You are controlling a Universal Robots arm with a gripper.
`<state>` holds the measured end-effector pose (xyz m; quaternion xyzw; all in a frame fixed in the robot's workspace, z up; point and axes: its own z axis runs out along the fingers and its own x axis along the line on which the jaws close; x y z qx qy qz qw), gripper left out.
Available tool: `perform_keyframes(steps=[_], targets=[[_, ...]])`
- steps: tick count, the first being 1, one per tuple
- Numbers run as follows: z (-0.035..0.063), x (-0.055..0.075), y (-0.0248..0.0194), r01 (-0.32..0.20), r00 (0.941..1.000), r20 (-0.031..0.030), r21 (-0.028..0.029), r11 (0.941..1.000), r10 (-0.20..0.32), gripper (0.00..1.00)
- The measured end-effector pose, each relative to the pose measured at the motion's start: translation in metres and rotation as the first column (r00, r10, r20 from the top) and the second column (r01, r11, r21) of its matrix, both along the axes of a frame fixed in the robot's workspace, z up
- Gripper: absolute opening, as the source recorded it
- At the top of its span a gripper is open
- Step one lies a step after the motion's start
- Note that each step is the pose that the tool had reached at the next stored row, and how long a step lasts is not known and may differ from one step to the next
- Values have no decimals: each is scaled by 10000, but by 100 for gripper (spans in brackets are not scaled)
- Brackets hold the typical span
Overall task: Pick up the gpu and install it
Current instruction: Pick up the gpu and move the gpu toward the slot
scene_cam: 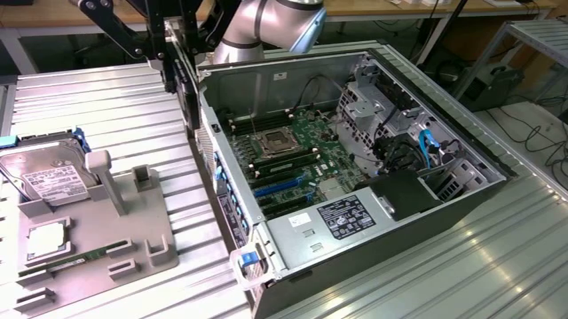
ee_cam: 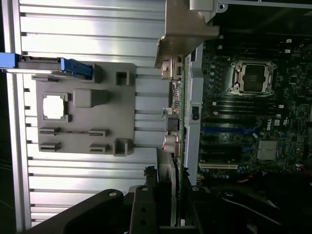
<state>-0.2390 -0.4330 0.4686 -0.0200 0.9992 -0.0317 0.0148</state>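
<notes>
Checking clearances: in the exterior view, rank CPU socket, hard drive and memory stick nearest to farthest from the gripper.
Gripper, holding the gpu:
1. CPU socket, in the case.
2. Hard drive, tray's end nearer the gripper.
3. Memory stick, tray's opposite end.

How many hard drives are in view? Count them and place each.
1. The hard drive sits on the gray holder at the exterior view's left; more may hide inside the computer case.

Exterior view looks obliquely down on computer case (scene_cam: 400, 266) and grey holder (scene_cam: 142, 219); wrist view, overhead, shares both.
</notes>
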Motion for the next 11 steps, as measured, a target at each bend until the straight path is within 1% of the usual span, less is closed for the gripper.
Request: perform_keyframes(steps=[11], targets=[[-4,83,0,0,10000,0,0,10000,0,28]])
